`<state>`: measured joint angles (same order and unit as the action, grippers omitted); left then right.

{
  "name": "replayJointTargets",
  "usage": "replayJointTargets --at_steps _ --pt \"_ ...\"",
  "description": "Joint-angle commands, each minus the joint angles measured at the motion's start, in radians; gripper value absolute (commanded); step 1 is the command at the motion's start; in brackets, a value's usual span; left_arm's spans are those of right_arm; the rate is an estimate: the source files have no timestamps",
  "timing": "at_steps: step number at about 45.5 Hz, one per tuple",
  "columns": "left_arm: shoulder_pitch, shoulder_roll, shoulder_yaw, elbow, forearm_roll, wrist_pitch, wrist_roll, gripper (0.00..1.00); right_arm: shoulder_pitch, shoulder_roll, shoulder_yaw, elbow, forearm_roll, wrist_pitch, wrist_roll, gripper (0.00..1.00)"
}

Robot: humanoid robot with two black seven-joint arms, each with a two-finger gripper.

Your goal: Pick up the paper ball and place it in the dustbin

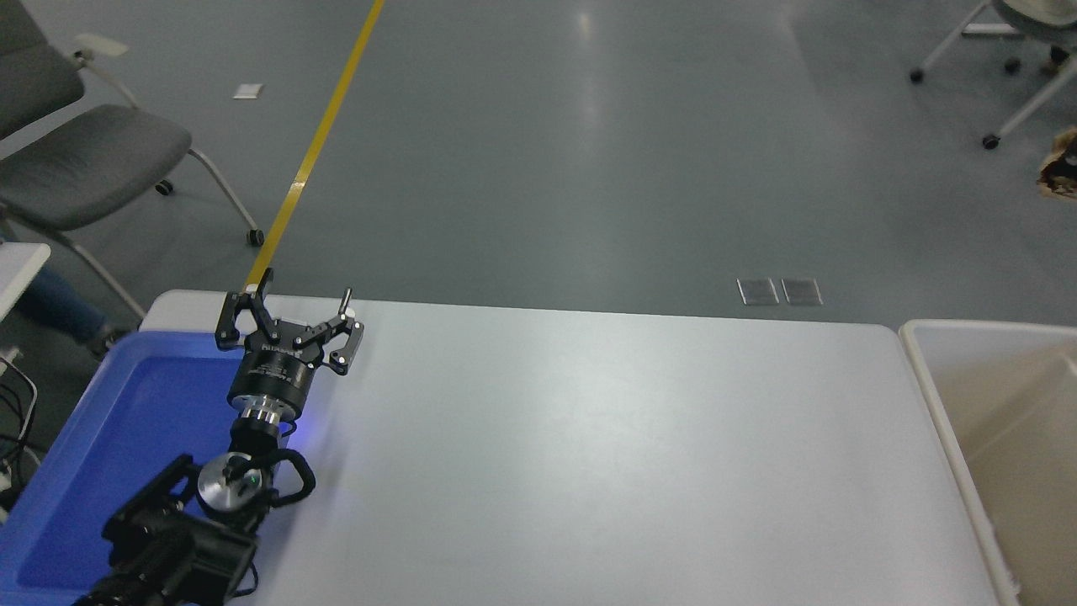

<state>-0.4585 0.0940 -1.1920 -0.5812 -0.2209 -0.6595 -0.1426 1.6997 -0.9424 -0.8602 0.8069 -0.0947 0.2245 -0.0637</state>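
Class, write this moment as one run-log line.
left gripper: parked, open, over blue tray edge | right gripper: out of view | paper ball: at right frame edge, off table | dustbin: lower right

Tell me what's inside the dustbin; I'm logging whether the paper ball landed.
The dustbin shows only bare pale inner walls; most of it is cut off by the frame. The paper ball is at the right edge, high above.
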Motion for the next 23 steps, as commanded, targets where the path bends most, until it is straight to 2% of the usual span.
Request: replayJointTargets --at_steps 1,6,9,15,19,23 --pt "0.000 0.000 0.000 0.000 0.000 0.000 0.000 0.99 -0.661 0.089 0.642 -0.562 0.069 -0.100 -0.004 0.00" --pt "0.000 0.000 0.000 0.000 0.000 0.000 0.000 0.99 -0.781 0.287 0.814 -0.855 0.066 -0.094 -0.008 0.00" --pt "0.000 0.000 0.000 0.000 0.000 0.000 0.000 0.99 -0.798 0.359 0.865 -0.923 0.078 -0.112 -0.010 0.00" --pt "0.000 0.000 0.000 0.000 0.000 0.000 0.000 0.99 -0.853 0.396 1.022 -0.920 0.124 -0.212 -0.022 0.00" --pt "0.000 0.000 0.000 0.000 0.000 0.000 0.000 0.99 -0.902 0.428 1.110 -0.917 0.132 -0.220 -0.045 0.00" --pt "0.000 0.000 0.000 0.000 0.000 0.000 0.000 0.99 -0.951 0.455 1.138 -0.917 0.135 -0.220 -0.045 0.00"
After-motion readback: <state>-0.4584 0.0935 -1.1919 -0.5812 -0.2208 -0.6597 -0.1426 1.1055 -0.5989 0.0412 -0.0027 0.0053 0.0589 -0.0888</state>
